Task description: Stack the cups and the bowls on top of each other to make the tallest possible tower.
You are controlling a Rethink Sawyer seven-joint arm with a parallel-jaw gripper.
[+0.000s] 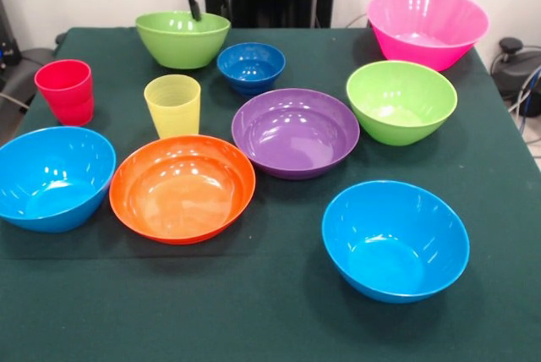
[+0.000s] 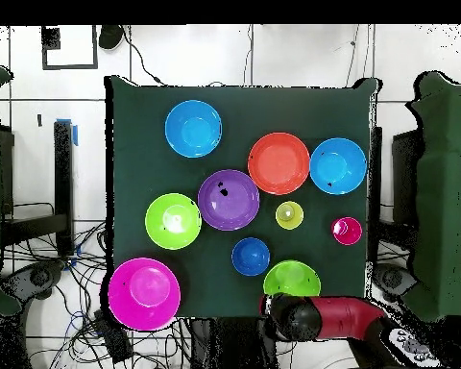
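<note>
The cups and bowls are glossy plastic, so I judge them light, stiff and a little slippery; a thin rim is the best place to take hold, one finger inside and one outside.

No tower exists yet: every piece stands alone and upright on the green table (image 1: pixel 279 311).

In the front view, taking the purple bowl (image 1: pixel 295 132) as the clock centre:
- small dark blue bowl (image 1: pixel 251 67) at 11
- lime green bowls at 10 (image 1: pixel 183 39) and at 2 (image 1: pixel 401 101)
- big pink bowl (image 1: pixel 427 27) at 1
- orange bowl (image 1: pixel 183 188) at 8
- light blue bowls at 9 (image 1: pixel 54 178) and at 5 (image 1: pixel 395 239)
- yellow cup (image 1: pixel 173 105) and red cup (image 1: pixel 66 91) at 9 (both narrower than any bowl)

The gripper (image 1: pixel 197 8) hangs over the far lime green bowl; it is open.
</note>
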